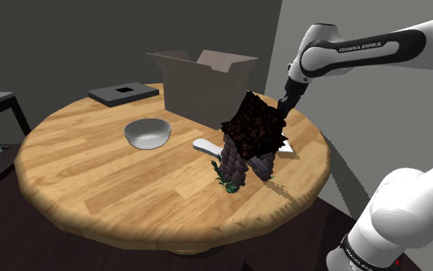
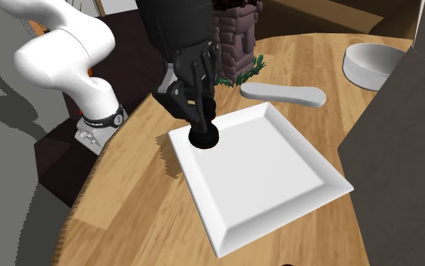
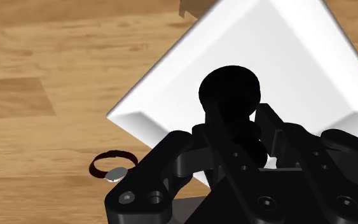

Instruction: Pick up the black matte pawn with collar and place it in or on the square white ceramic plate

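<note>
Right now the arm (image 1: 361,50) rises from its stand at the shoulder view's lower right, folds at the elbow and runs toward that view's left, with its wrist turned down at the bench (image 2: 143,196). The pincer (image 2: 201,121) points almost straight down, its fingers clamped on the black pawn (image 2: 203,137). The pawn is over the white plate (image 2: 278,166), at the corner nearest the stand; I can't tell whether it touches. A stone figure (image 2: 237,38) stands just beyond, on the far side in the second exterior view.
</note>
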You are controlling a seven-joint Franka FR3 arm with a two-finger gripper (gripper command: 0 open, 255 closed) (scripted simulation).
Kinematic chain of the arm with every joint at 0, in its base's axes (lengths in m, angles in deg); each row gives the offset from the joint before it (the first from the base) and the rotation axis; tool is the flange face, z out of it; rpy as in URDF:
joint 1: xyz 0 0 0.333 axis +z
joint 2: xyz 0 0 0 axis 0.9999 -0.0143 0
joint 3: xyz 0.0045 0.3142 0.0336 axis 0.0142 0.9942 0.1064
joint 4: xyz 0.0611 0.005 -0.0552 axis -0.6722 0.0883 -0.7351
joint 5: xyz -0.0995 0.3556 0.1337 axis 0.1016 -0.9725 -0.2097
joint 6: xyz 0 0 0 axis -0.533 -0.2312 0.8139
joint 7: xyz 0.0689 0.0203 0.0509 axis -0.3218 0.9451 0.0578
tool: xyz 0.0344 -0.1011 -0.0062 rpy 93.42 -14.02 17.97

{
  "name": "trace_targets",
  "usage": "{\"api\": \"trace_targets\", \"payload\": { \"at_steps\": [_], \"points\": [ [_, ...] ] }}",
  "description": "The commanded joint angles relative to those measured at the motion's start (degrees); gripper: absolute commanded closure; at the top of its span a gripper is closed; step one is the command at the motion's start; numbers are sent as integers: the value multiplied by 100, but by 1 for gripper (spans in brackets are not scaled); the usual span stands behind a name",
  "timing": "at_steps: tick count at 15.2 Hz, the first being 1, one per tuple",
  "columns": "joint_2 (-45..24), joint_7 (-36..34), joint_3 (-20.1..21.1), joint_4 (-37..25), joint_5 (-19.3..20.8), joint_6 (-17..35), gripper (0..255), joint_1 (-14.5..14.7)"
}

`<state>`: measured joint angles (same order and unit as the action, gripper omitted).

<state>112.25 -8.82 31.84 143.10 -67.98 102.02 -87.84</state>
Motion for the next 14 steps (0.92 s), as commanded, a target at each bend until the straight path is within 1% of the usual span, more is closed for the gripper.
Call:
{"api": "trace_targets", "payload": {
  "at_steps": [1,5,14],
  "points": [
    [-337,-140,94,-288,-101,41,255,116],
    [-1091,-430,287,-950,-290,107,255,335],
    [-1227,-418,246,-378,-293,814,255,326]
  ]
}}
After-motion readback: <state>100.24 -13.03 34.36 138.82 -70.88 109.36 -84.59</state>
